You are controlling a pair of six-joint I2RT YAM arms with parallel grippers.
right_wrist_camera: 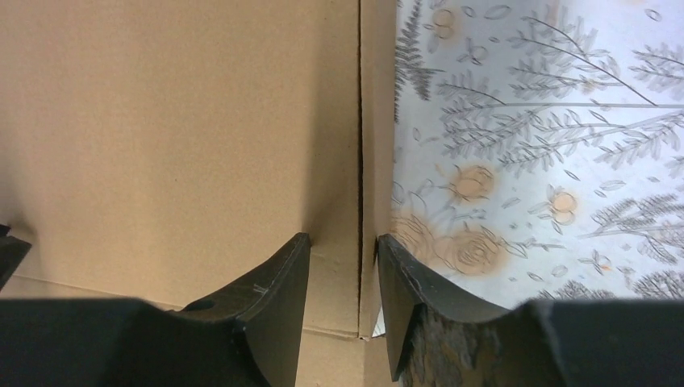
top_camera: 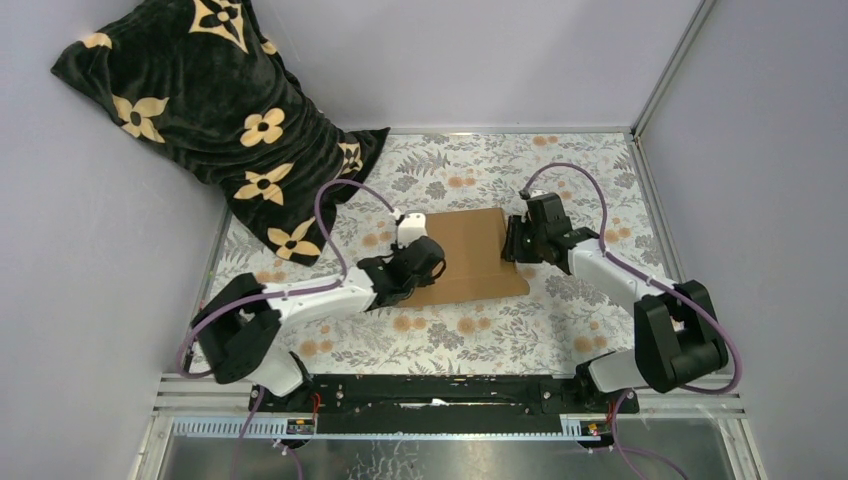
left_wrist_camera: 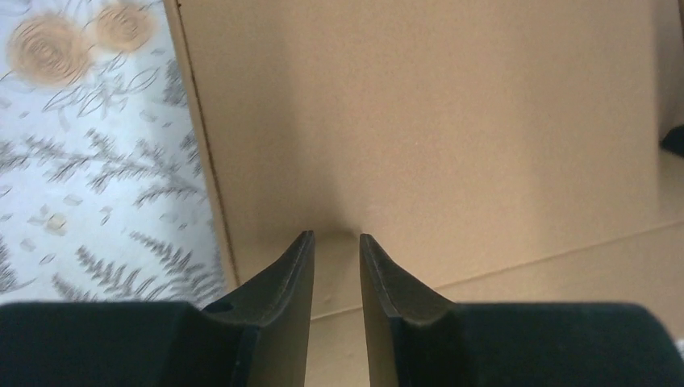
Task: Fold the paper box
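Floral table (top_camera: 480,330), paper box (top_camera: 475,250) at centre, black flowered cushion (top_camera: 200,90) far-left

The paper box (top_camera: 470,255) fills the middle of the worktop (top_camera: 480,335). The left pincer (left_wrist_camera: 336,238) blocks its left side and the right pincer (right_wrist_camera: 343,239) its right edge. A dark flowered cloth (top_camera: 215,110) takes the far-left corner. Bare bands run along the near side, beyond the box's far edge and into the far-right corner. Walls (top_camera: 480,60) close left, far and right.
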